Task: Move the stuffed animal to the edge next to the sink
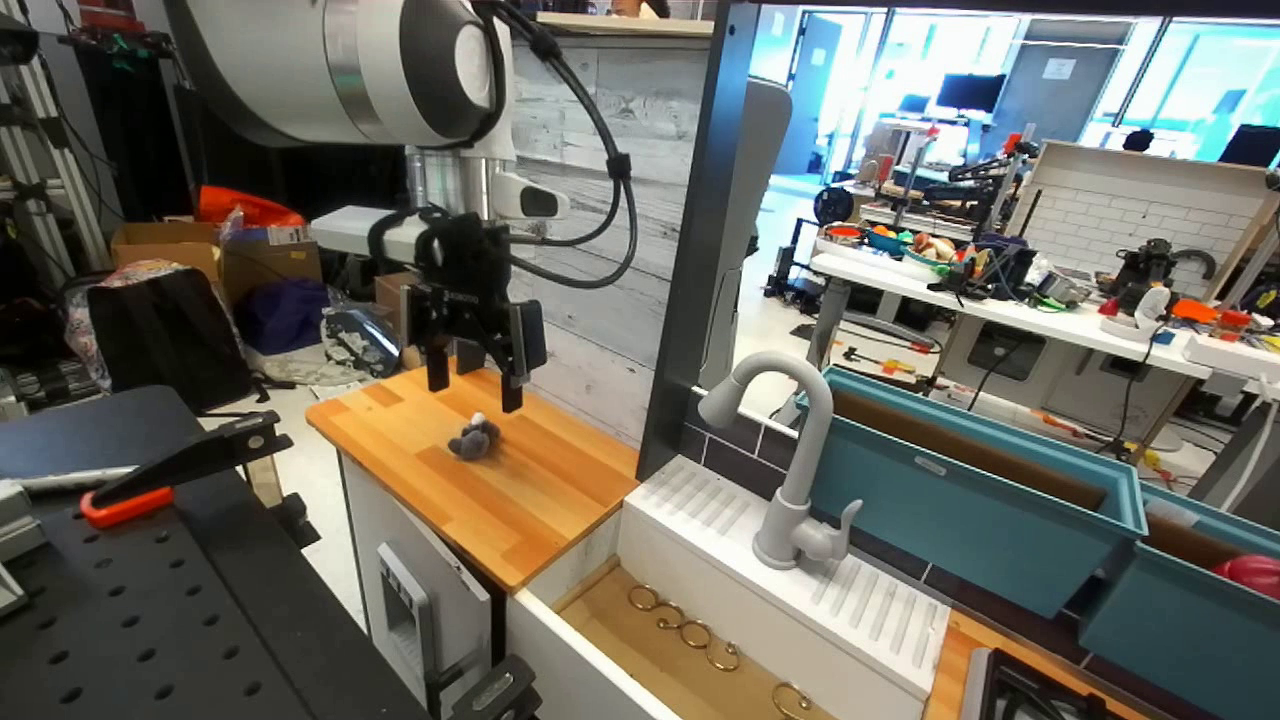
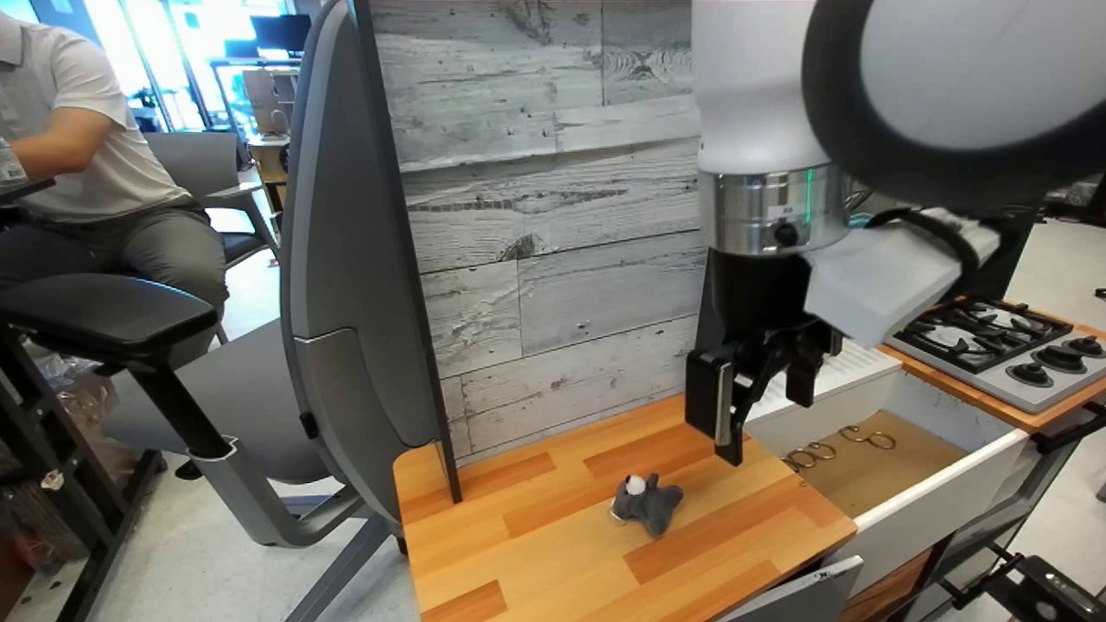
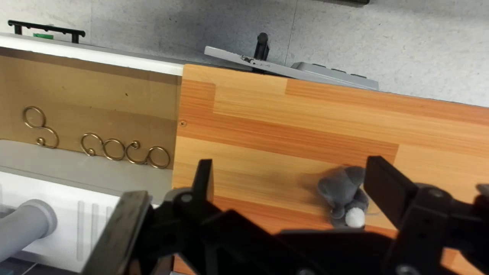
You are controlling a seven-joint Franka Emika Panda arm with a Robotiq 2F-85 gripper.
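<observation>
On the butcher-block countertop [image 1: 510,492], inward of all 4 edges, a grey, white-tipped stuffed animal [image 1: 474,440] is seen lying. It is placed well apart from the sink-side edge [image 1: 572,536] and from the 2 corners at its ends. Beyond that edge the white sink [image 1: 740,612] is set, with ribbed drainboard [image 1: 885,615] and gooseneck faucet [image 1: 812,437].

Hand state: the Robotiq gripper [image 1: 475,388] is held above the countertop, clear of the stuffed animal in both exterior views, its 2 fingers [image 3: 387,188] spread and nothing gripped. By the wrist view, the stuffed animal is framed between the fingers but off-centre, nearer the finger farther from the sink.

Progress: none of the move is judged done. Approach is taken as the current step; grasp, lift, carry to the sink-side edge and release are left. For the grasp, a slight shift away from that edge, then a descent, is thought needed. Release just inside it is advised; by an overshoot the stuffed animal could be lost into the sink.
</observation>
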